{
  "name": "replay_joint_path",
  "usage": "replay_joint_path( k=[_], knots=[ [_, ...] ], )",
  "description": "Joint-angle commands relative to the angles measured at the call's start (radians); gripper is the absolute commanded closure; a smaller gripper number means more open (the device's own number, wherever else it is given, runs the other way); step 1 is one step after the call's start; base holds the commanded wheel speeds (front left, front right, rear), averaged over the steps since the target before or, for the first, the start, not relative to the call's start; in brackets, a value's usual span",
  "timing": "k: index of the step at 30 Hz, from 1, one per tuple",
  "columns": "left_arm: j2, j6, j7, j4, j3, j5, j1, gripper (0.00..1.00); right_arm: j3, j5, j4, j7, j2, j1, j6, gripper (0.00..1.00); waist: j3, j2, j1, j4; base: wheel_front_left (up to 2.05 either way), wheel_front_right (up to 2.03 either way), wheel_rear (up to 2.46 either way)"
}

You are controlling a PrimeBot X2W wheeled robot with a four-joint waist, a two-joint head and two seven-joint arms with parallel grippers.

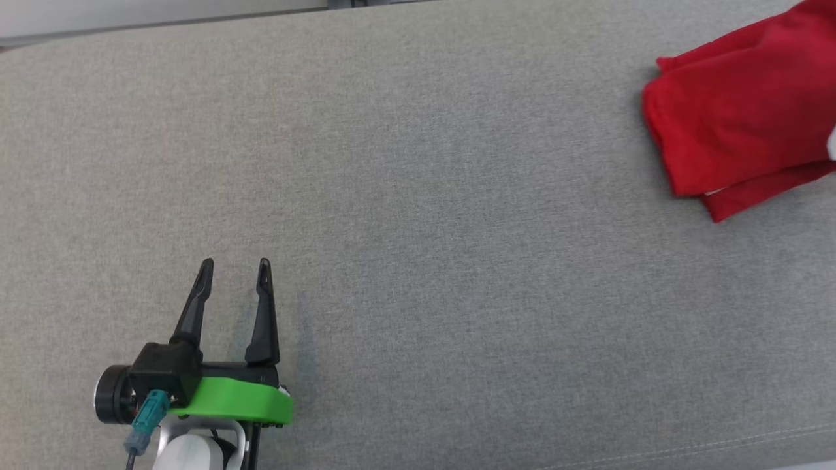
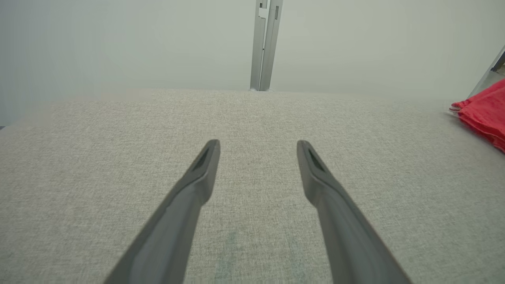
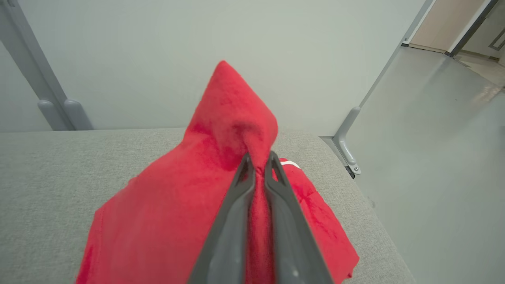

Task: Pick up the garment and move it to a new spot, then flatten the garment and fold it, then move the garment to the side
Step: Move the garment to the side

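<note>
Grey woven fabric (image 1: 418,196) covered the wide flat surface. Behind its far edge stood a pale wall (image 3: 158,59) with a grey metal post (image 2: 266,43). Beyond the right end of the surface a smooth light floor (image 3: 434,157) was visible.

The red garment (image 1: 744,117) lay at the far right of the surface in the head view. It was folded in several layers, and its right part went out of the picture. In the right wrist view a small white strip (image 3: 290,162) showed at one of its edges.

The right gripper (image 3: 259,156) was closed on the garment. Its two dark fingers were nearly together with a pinch of red cloth between them, and the cloth stood up in a peak above the fingertips. The rest of the garment spread out below the fingers on the grey fabric, near the right end of the surface.

The left gripper (image 1: 235,262) was at the lower left of the head view, well apart from the garment. Its fingers were spread wide with nothing between them, and they pointed toward the far edge. A green collar (image 1: 235,399) sat at their base. These fingers did not touch the fabric. In the left wrist view the garment appeared as a red corner at the right edge.
</note>
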Motion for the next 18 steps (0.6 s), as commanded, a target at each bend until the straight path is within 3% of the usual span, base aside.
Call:
replay_joint_path(
  k=[1,10,18],
  knots=[
    [0.001,-0.006,0.0,-0.005,-0.003,0.008,-0.009,0.0,-0.009,-0.015,0.012,0.0,-0.029,-0.022,-0.001,1.0,0.029,0.0,0.0,0.023,0.0,0.0,0.0],
    [0.007,-0.01,0.0,-0.015,-0.004,0.031,-0.026,0.0,-0.044,-0.136,0.093,0.009,-0.133,-0.075,-0.002,1.0,0.099,0.0,0.0,0.047,0.0,0.0,0.0],
    [0.023,-0.013,0.0,-0.02,-0.006,0.047,-0.042,0.0,-0.162,-0.227,0.168,-0.004,-0.186,-0.119,-0.002,1.0,0.164,0.0,0.0,0.071,0.0,0.0,0.0]
  ],
)
